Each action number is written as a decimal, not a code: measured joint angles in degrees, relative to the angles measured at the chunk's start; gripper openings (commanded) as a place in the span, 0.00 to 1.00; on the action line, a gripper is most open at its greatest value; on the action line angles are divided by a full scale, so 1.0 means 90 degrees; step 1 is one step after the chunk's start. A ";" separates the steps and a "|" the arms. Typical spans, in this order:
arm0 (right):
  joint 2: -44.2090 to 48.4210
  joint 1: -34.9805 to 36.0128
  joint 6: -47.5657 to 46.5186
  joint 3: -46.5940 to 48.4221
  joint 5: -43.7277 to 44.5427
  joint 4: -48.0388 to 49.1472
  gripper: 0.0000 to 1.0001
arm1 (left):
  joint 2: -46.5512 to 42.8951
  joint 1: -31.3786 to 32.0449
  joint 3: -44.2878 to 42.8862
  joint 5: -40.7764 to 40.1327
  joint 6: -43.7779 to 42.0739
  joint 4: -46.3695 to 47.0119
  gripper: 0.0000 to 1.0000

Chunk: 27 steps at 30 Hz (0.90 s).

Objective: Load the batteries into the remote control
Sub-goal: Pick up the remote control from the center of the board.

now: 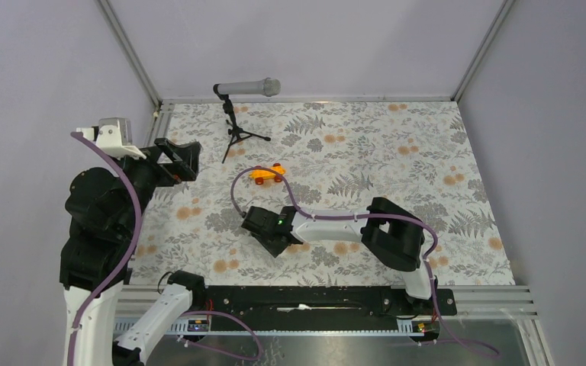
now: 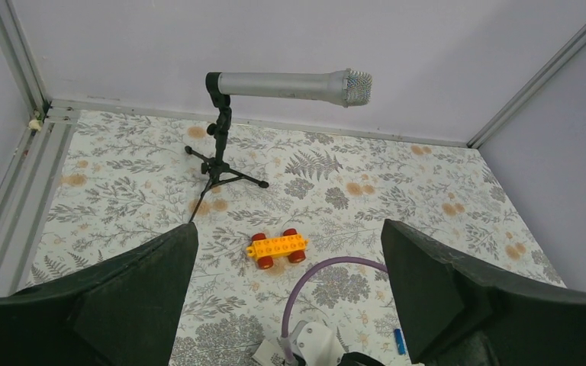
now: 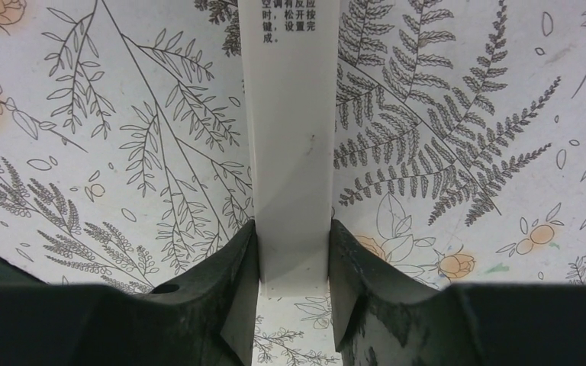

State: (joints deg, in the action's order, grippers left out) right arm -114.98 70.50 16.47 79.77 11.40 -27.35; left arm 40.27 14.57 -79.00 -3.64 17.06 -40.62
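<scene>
While my left claw (image 1: 187,162) hangs wide open, my right claw (image 3: 293,236) pinches the remote control (image 3: 290,137).

My left claw is raised over the left edge of the floral mat (image 1: 397,152) and holds nothing. Beyond it are the grey microphone (image 2: 290,84) on its black tripod (image 2: 217,164) and the orange toy car (image 2: 277,248). A blue battery (image 2: 399,341) lies beside my right arm's purple cable (image 2: 328,267). My right claw's fingers (image 3: 236,267) press against both long sides of the white remote control near the mat's middle.
</scene>
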 measured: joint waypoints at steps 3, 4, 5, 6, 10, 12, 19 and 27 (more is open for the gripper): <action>0.0053 0.0000 0.0032 -0.0085 0.0131 0.0095 0.24 | -0.0007 0.0000 0.0046 0.0015 0.0085 0.0007 0.99; 0.0102 0.0000 0.0056 -0.0148 0.0185 0.0121 0.24 | -0.0007 0.0000 0.0080 0.0041 0.0112 0.0010 0.99; 0.0172 0.0000 0.0090 -0.0214 0.0219 0.0124 0.24 | -0.0007 0.0000 0.0134 0.0119 0.0138 0.0012 0.99; 0.0238 0.0000 0.0119 -0.0262 0.0255 0.0121 0.24 | -0.0007 0.0000 0.0187 0.0221 0.0153 0.0019 0.99; 0.0780 -0.0049 0.0308 -0.0483 0.0294 0.0121 0.24 | 0.0034 0.0002 0.0471 0.0872 0.0155 0.0083 0.99; 0.1297 -0.0158 0.0413 -0.0690 0.0187 0.0192 0.24 | 0.0114 0.0007 0.0580 0.1161 0.0141 0.0177 0.99; 0.3546 -0.1197 0.0233 -0.1518 -0.0330 0.0335 0.26 | 0.0291 0.0007 0.1362 0.2293 -0.0250 0.1120 0.99; 0.5090 -0.2040 -0.0151 -0.1683 -0.1309 0.0359 0.27 | 0.1307 0.0007 0.1183 0.3881 -0.0619 0.1547 0.98</action>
State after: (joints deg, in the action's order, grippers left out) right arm -69.17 52.14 15.11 64.62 -0.38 -24.12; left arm 52.03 14.63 -68.36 31.29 11.49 -26.70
